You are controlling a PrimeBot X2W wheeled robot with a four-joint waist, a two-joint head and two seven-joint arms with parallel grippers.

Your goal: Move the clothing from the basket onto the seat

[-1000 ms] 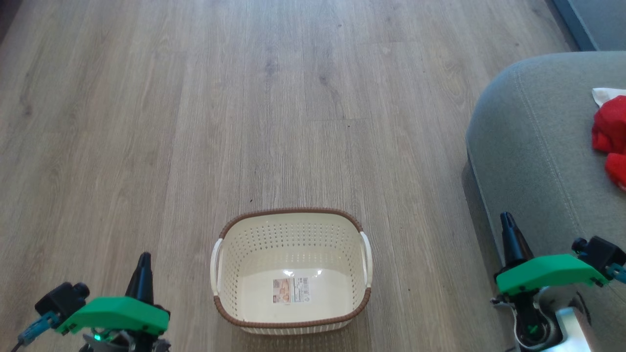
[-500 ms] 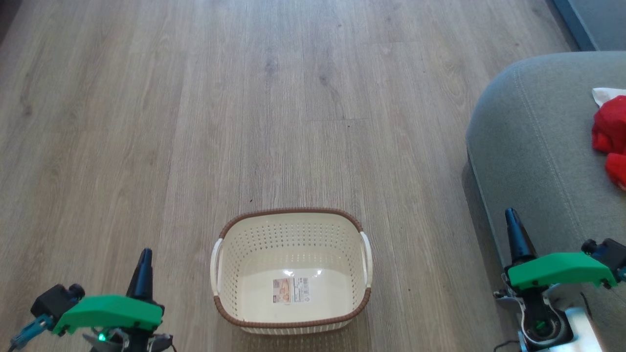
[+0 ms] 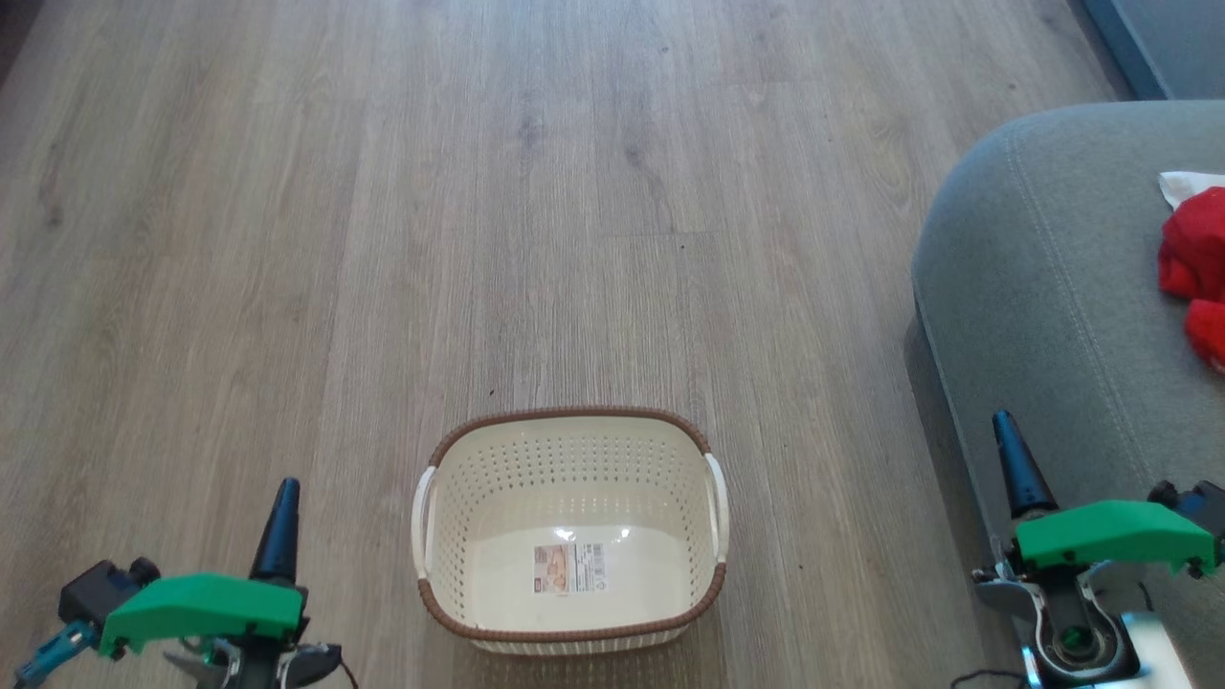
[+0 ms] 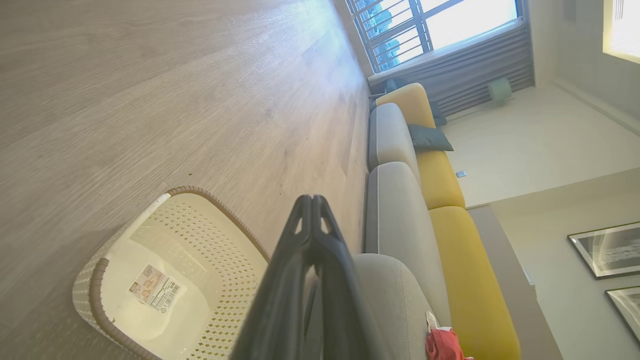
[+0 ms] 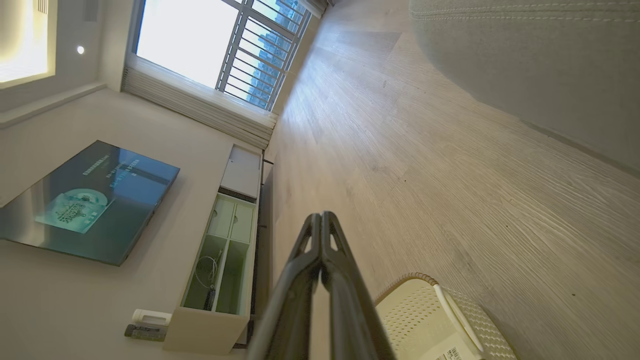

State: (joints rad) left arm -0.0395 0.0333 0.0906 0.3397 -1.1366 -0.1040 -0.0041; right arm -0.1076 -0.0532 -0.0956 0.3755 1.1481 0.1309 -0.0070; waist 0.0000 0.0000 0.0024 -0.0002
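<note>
L gripper (image 3: 285, 498) sat low at the L of the head view. Its two dark fingers were pressed tip to tip w/ nothing btwn them, and the L wrist view showed the same. R gripper (image 3: 1005, 433) was low at the R, likewise clenched on nothing, its tip in front of the seat's (image 3: 1043, 287) near side.

Btwn the two, apart from both, the basket (image 3: 570, 414) stood upright on the wood floor (image 3: 478, 191). It held no garments, just a label (image 3: 570, 568) on its base. The clothing (image 3: 1191, 254), red w/ a bit of white, lay bunched on top of the seat at the R edge of the view, partly cut off.

Judging by that, the transfer looked done and the step in hand was prob. parking the arms. To do it well: fingers closed, draw back w/o clipping the basket rim or handles, and don't brush the seat fabric. Also check that the pile sits well in from the cushion's rounded edge, since soft cloth can slide. Couldn't tell here, as part was out of frame.
</note>
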